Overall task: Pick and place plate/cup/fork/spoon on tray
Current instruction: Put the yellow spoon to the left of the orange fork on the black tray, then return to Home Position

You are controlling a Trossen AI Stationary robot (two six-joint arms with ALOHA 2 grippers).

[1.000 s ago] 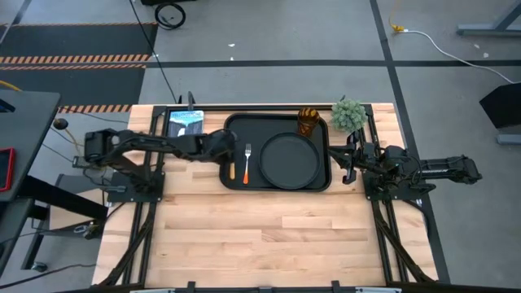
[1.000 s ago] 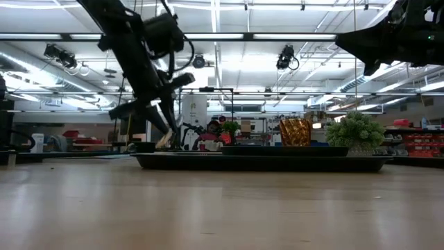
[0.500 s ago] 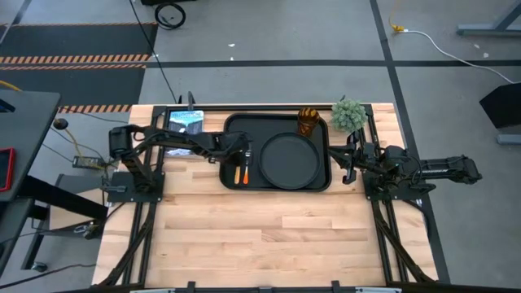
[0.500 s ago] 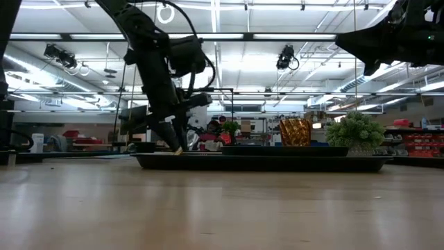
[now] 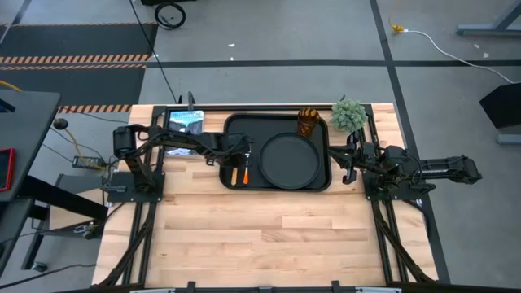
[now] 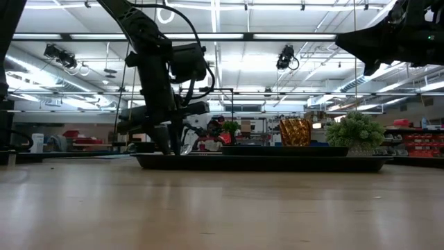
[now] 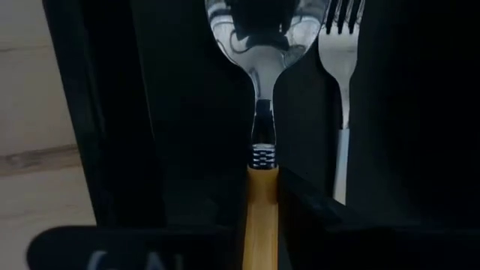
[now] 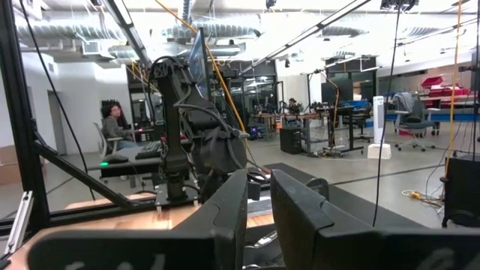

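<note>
My left gripper (image 5: pixel 237 158), frame centre-left, is clamped on the spoon (image 7: pixel 262 112) over the tray (image 5: pixel 277 122). I should lower it flat beside the fork (image 7: pixel 341 45) before releasing. My right gripper (image 5: pixel 348 167) waits centre-right, state unclear.

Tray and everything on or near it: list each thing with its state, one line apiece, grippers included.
tray: flat on the table, holding plate, cup, fork and spoon
plate: lying flat in the tray
cup: upright in the tray's far corner
fork: lying in the tray beside the spoon
spoon: in the tray, handle between the fingers
left gripper: shut on the spoon
right gripper: waiting beside the tray
plant: upright outside the tray
</note>
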